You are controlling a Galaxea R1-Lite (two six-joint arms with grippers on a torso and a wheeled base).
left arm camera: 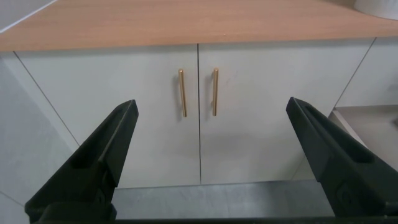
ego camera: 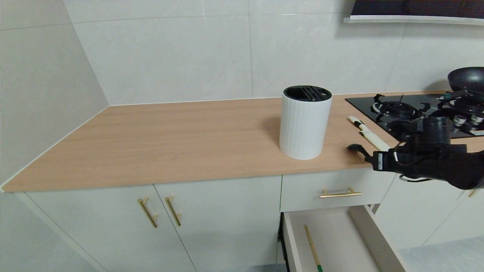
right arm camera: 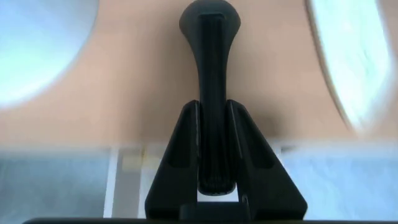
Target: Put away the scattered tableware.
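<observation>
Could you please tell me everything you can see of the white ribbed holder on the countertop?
The white holder is a tall cylinder with fine vertical ribs, likely plastic, topped by a black slotted insert with nothing sticking out. It stands upright on the wooden countertop, left of the hob. Only the countertop touches it.

Wood counter (ego camera: pixel 170 143) w/ white holder (ego camera: pixel 305 121), knife (ego camera: pixel 368 135)

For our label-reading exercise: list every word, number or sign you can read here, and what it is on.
None readable.
White tag on the right gripper, which is shut on a black handle: too small to read.
Pale sticker at the edge of the cooktop: too small to read.
</observation>
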